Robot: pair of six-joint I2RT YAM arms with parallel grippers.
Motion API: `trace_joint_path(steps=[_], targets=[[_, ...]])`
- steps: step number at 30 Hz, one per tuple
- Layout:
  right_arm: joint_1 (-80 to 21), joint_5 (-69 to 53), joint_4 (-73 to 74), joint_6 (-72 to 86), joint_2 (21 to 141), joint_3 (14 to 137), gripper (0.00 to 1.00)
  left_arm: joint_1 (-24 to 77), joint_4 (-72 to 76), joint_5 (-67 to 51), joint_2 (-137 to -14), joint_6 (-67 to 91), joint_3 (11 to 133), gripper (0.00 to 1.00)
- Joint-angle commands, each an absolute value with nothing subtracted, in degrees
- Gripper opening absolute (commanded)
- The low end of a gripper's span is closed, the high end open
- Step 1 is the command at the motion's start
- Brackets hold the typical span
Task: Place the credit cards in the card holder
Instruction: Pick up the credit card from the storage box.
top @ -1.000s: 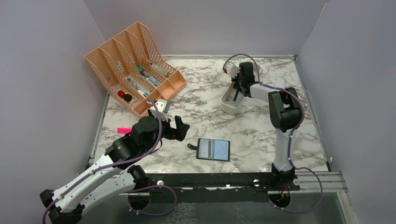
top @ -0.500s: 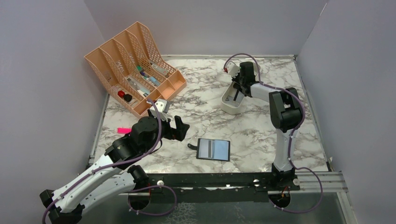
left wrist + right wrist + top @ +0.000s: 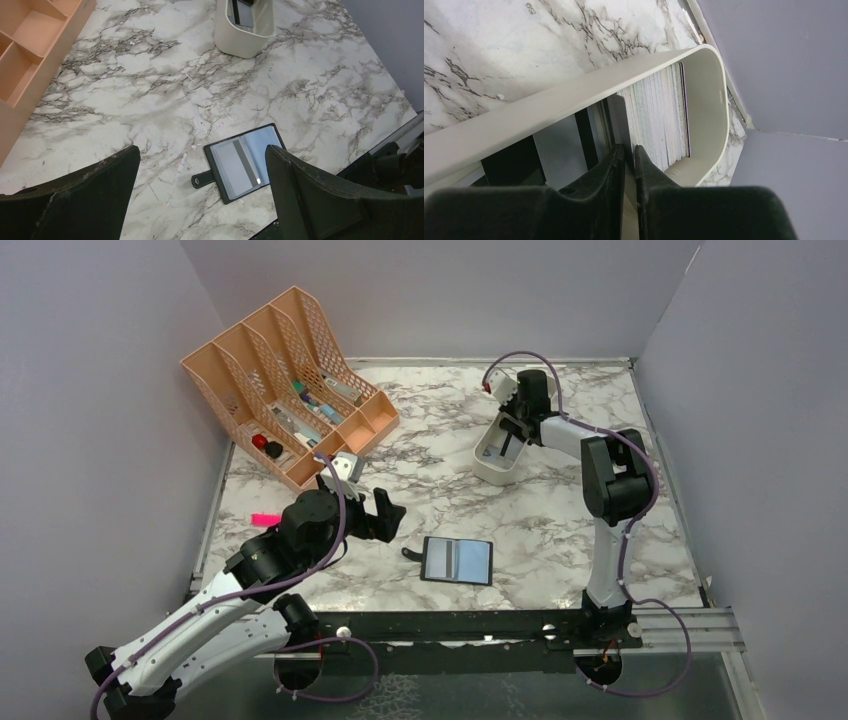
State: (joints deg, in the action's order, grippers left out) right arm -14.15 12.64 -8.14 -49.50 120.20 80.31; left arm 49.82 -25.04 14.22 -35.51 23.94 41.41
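**Taking one card from the bin.** The credit cards stand on edge as a tight stack inside the cream bin, packed toward its rounded end. The card holder lies open and flat on the marble table, well apart from the bin on its near side. The right gripper reaches down into the bin at the open face of the stack, its jaws narrowed to a thin slit. A dark card appears to rise out of that slit, but it cannot be told whether the pads already bear on it, or on more than one card. The left gripper hangs spread wide and holds nothing, well apart from the bin to its near left, and its camera looks down on the holder between its fingers. To do this step well, the pinch should probably take only the outermost card, low enough on its edge for a firm hold yet free of the bin wall. The lift is best kept straight along the card's own plane, so that neighbouring cards are not dragged out and the light bin is not tipped or carried along. A card this thin likely slips or twists if seized by a corner, so a square grip matters before the carry away from the bin.
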Motion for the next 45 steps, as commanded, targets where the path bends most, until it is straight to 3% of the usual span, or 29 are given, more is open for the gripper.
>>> trace_joint_path(steps=[1, 16, 25, 37, 41, 45], targets=[[-13.5, 11.2, -6.5, -48.6, 117.0, 82.1, 0.14, 49.6, -24.8, 15.4, -34.7, 24.0, 40.6, 0.99], [-13.5, 12.4, -5.7, -48.5, 117.0, 83.6, 0.24, 49.6, -24.7, 15.2, -34.8, 23.9, 40.5, 0.99], [-13.5, 10.0, -2.9, -48.4, 116.1, 83.9, 0.12, 49.6, -24.7, 15.1, -34.8, 24.0, 40.5, 0.99], [-13.5, 6.9, 3.6, -44.2, 111.4, 84.7, 0.13, 49.6, -24.6, 14.9, -36.3, 23.5, 40.6, 0.99], [-13.8, 4.8, 6.8, -42.1, 109.2, 84.8, 0.02, 49.6, -24.7, 14.7, -36.9, 23.3, 40.8, 0.99], [-14.8, 0.0, 10.9, -38.4, 105.5, 85.2, 0.01, 49.6, -24.7, 15.7, -37.4, 24.1, 40.7, 0.99]])
